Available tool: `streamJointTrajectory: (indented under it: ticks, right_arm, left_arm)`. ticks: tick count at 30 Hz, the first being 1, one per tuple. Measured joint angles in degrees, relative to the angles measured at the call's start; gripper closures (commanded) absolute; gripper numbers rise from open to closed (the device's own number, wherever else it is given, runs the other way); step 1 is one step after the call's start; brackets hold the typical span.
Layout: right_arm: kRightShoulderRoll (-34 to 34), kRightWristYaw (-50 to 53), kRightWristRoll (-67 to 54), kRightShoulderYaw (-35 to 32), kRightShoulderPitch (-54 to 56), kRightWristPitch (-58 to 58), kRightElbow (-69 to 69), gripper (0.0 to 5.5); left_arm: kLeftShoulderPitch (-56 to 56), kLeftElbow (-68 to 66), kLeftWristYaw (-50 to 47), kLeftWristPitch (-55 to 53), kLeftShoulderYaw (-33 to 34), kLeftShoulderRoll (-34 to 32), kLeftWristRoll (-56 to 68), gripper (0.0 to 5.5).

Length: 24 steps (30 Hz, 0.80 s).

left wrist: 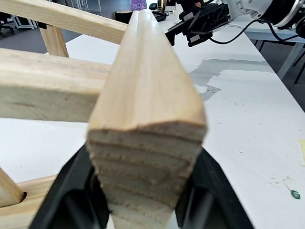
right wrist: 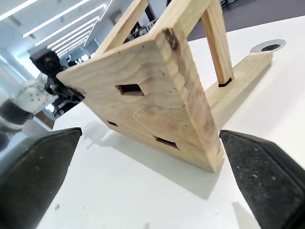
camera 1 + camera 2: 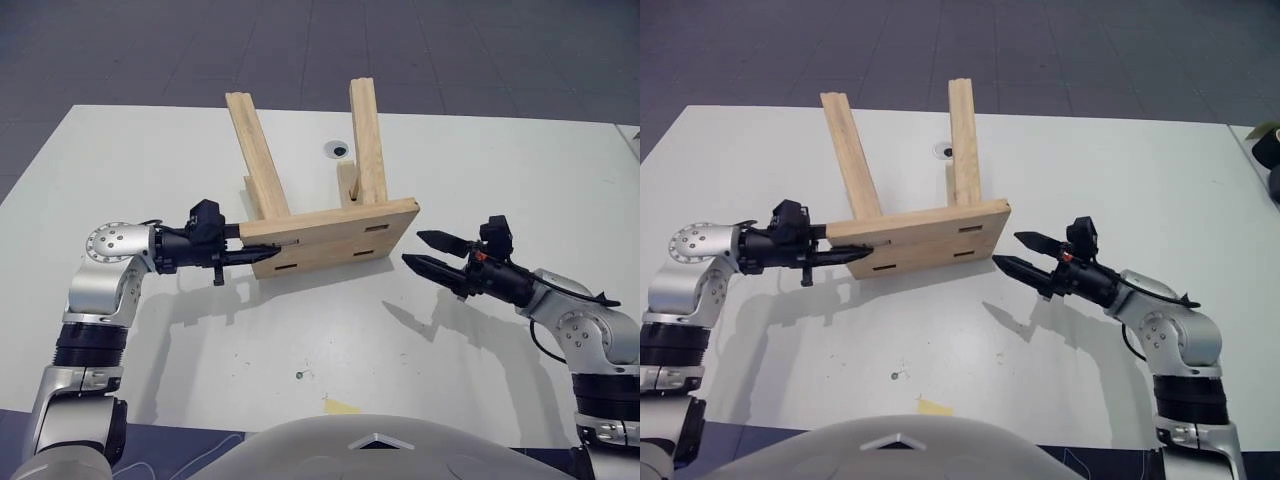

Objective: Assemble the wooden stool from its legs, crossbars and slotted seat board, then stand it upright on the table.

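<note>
Wooden stool [image 3: 258, 160] lies sideways on your bench [image 3: 520, 170], left fingers [image 3: 250, 257] clenched on one seat board [image 3: 345, 240] edge to steady it, right fingers [image 3: 432, 267] spread open beside the other, probably to help tip it upright

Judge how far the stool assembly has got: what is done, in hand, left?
Done: the legs sit in the seat board, seemingly assembled, though it lies sideways on the table. In hand: the left gripper clamps the board's edge; the right gripper is open beside it. Left: stand it upright.
</note>
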State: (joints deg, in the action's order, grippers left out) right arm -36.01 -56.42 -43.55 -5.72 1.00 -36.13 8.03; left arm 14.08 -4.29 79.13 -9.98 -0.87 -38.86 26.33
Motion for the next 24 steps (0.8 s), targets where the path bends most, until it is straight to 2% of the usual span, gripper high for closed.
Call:
streamJointTrajectory:
  ticks: [5, 11, 20, 24]
  right_arm:
    - [-0.87, -4.6, 9.35, 5.85, 4.85, 7.89, -4.74, 0.1]
    - [0.1, -8.69, 12.42, 9.87, 6.64, 9.81, -7.89, 0.99]
    - [2.26, -8.47, 5.21, 5.21, 7.87, 0.87, -8.0, 2.31]
    - [2.32, -7.59, 2.27, 2.37, 7.84, -3.96, -5.13, 2.62]
  left_arm:
    - [1.87, -0.5, 3.42, -1.68, -0.89, -0.75, 1.05, 4.12]
    - [3.77, -2.63, 5.09, -1.9, -1.48, -0.76, 1.02, 4.12]
    - [4.59, -3.7, 6.03, -3.82, -1.57, -0.39, 2.77, 4.12]
    - [6.16, -3.68, 6.23, -8.85, -0.81, -0.38, 5.53, 4.12]
